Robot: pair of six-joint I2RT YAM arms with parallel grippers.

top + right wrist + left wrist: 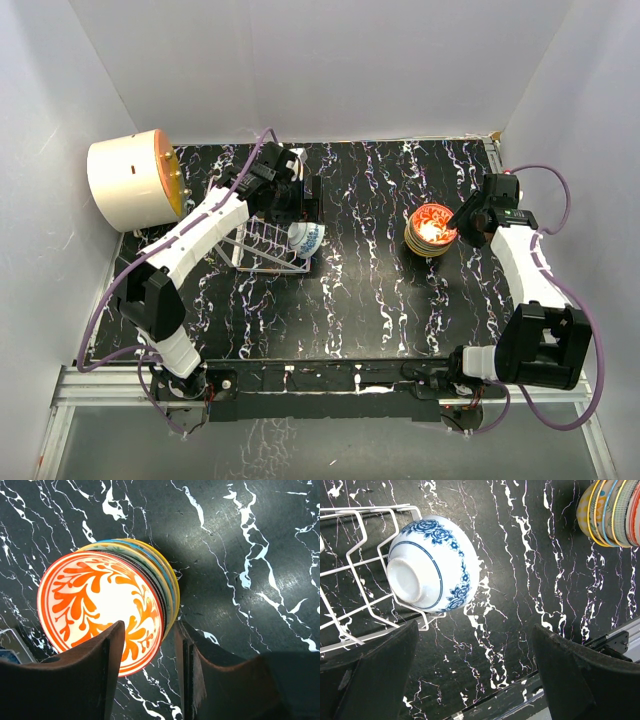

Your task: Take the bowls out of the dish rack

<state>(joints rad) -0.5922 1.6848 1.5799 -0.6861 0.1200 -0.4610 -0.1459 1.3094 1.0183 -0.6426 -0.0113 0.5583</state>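
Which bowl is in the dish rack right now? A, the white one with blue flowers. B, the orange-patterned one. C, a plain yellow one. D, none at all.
A: the white bowl with blue flowers lies on its side among the wires of the dish rack, while the orange-patterned bowl tops the stack of bowls standing apart from the rack.

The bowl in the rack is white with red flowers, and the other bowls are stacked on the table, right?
No. In the left wrist view the bowl in the dish rack has blue flowers, not red. The other bowls are stacked on the table.
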